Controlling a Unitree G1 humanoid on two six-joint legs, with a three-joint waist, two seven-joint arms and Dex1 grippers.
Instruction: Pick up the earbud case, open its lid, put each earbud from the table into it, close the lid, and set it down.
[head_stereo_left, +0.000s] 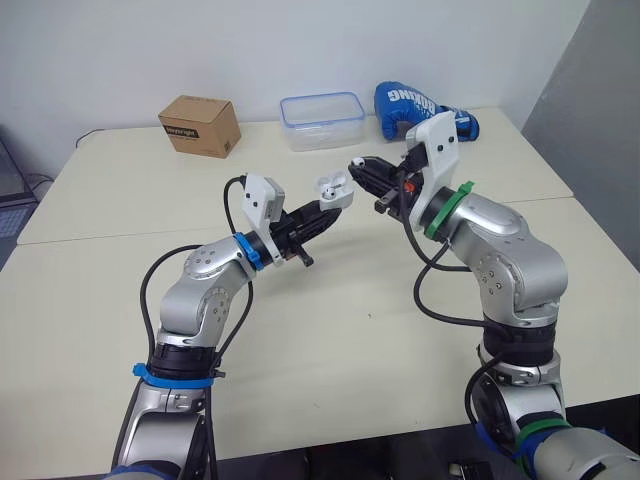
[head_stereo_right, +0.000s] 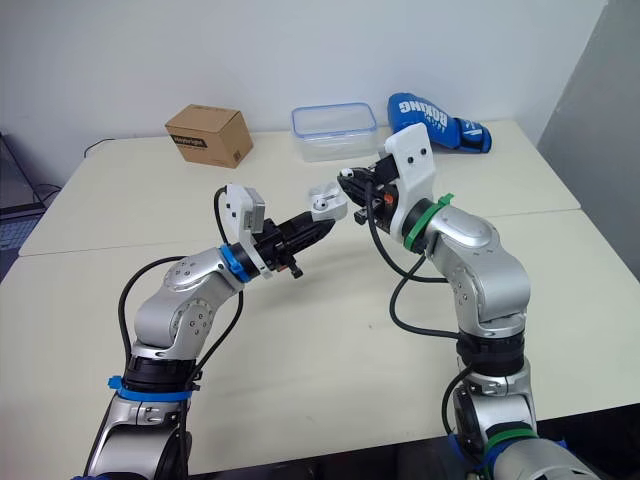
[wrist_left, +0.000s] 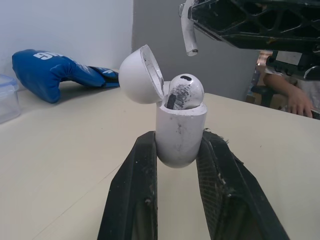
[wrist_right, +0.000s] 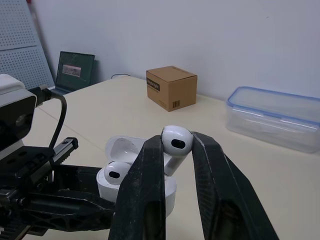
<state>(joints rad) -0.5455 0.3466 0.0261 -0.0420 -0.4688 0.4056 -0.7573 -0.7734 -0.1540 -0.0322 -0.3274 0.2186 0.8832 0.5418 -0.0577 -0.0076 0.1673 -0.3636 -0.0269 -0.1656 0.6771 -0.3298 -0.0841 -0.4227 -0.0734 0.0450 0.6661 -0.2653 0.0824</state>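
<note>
One earbud (wrist_left: 184, 91) sits in the earbud case (wrist_left: 179, 135), lid open; your left fingers (wrist_left: 131, 200) clamp the case, lifted off the surface (head_stereo_left: 330, 330). Your right fingers (wrist_right: 145, 195) pinch the second earbud (wrist_right: 176, 141) just above the case.

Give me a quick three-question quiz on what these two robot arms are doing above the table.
1. True or false: the lid of the earbud case is shut.
2. What is the right gripper pinching? A) an earbud B) a pen C) nothing
3. Fill in: a second earbud sits in the case, which the ____ gripper holds.
Key: 1 false; 2 A; 3 the left gripper.
</note>
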